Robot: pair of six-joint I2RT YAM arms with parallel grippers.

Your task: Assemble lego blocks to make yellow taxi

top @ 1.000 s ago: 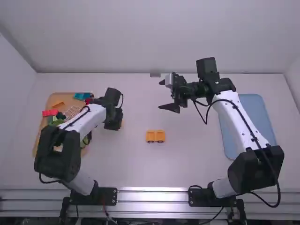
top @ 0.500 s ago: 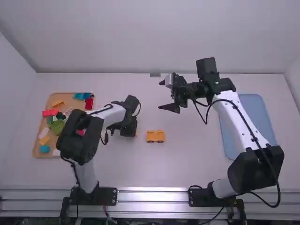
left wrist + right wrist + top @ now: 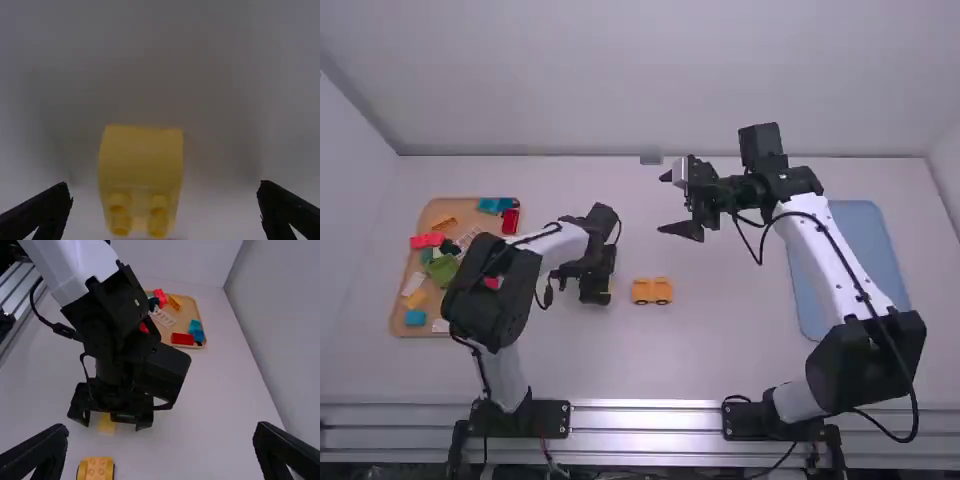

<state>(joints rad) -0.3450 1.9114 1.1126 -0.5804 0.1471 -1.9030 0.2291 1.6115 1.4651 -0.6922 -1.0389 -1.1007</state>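
1. Black fingers of my left claw (image 3: 165,186) stand wide, one to either side of the yellow block (image 3: 141,160), with a gap at each; nothing is gripped, and I take the straddle as my having just opened to let go of the block I set down.
2. Beneath that claw, the block has a curved slope and studs facing my wrist camera; I judge it a cab or hood piece, just brought and set down here by that claw.
3. Just beside it sits the orange-yellow wheeled base (image 3: 652,291), on the counter (image 3: 620,360); its studs are bare, presumably to take the next piece; the taxi looks barely begun.
4. My right claw (image 3: 672,203) is also wide and empty, farther up the counter; held there it leaves the left arm room, and could perhaps steady the base during pressing.
5. Farther out, the wooden tray (image 3: 468,212) holds mixed bricks within the left arm's reach, likely as supply; at the opposite side lies a blue tray (image 3: 850,260), perhaps for the finished taxi; my main risk is nudging the block askew while drawing away.
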